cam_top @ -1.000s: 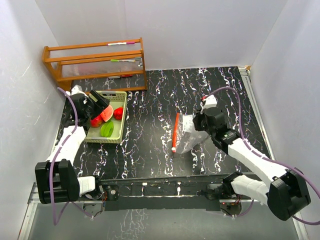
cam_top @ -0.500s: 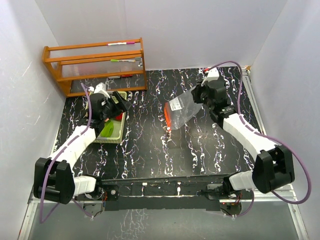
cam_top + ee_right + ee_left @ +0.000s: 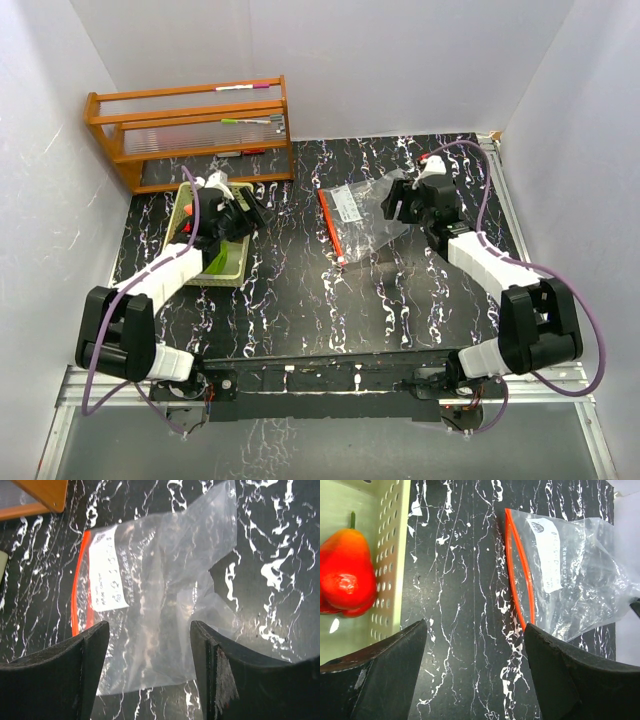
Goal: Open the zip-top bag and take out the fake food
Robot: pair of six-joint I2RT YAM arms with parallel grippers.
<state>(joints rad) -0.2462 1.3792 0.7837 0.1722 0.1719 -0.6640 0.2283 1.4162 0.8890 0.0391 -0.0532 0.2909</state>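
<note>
The zip-top bag lies flat and see-through on the black marbled table, its red zip strip on the left and its white label facing up. My right gripper hovers open just over the bag's right part, with nothing between its fingers. My left gripper is open at the right rim of the pale green basket. The fake food sits in that basket: a red fruit and a green piece. From the left wrist, the bag is ahead to the right.
A wooden rack stands at the back left, its corner close to the bag. White walls close in the table on three sides. A metal rail runs along the right edge.
My right gripper has opened and dropped the bag, which hung lifted half a second ago and now lies on the table. My left arm has swung right from over the basket to its right rim.
</note>
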